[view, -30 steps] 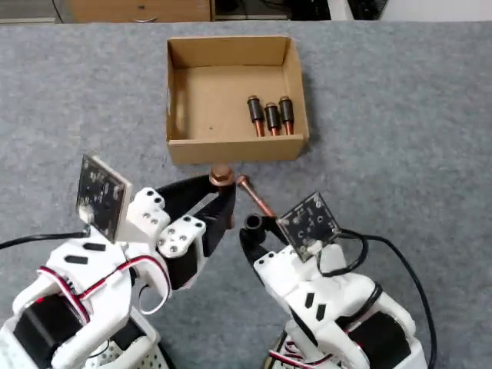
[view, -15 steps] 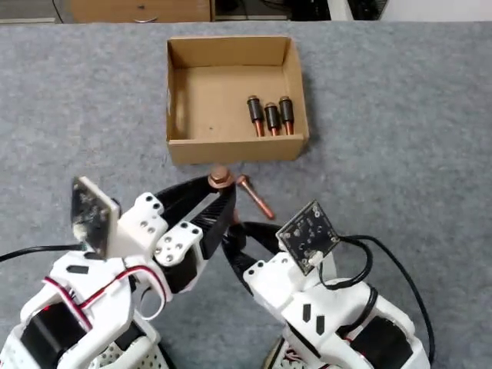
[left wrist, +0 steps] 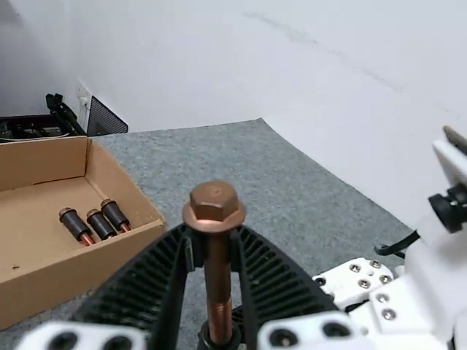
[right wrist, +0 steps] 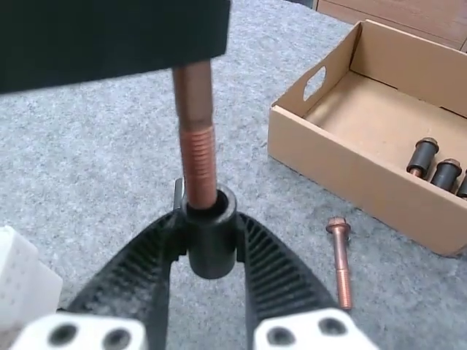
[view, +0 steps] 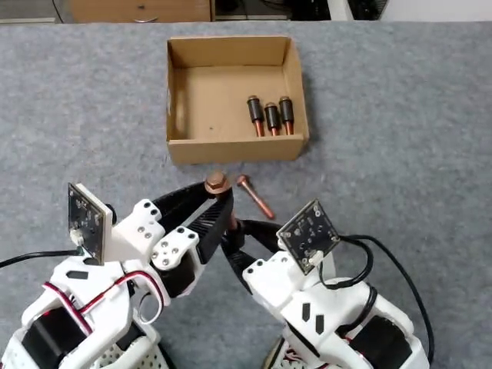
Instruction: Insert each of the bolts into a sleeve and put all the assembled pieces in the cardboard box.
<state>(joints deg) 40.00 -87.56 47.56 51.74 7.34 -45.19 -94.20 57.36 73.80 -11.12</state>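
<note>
no readable text or labels anywhere

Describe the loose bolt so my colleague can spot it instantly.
Start at the cardboard box. Just outside its near wall, a copper bolt lies flat on the grey mat. Unlike the three sleeved pieces inside the box and the upright bolt in the left hand, nothing holds it.

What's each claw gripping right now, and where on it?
Left claw holds the copper hex-head bolt by its shank, just under the head. Right claw holds the black cylindrical sleeve by its sides.
</note>
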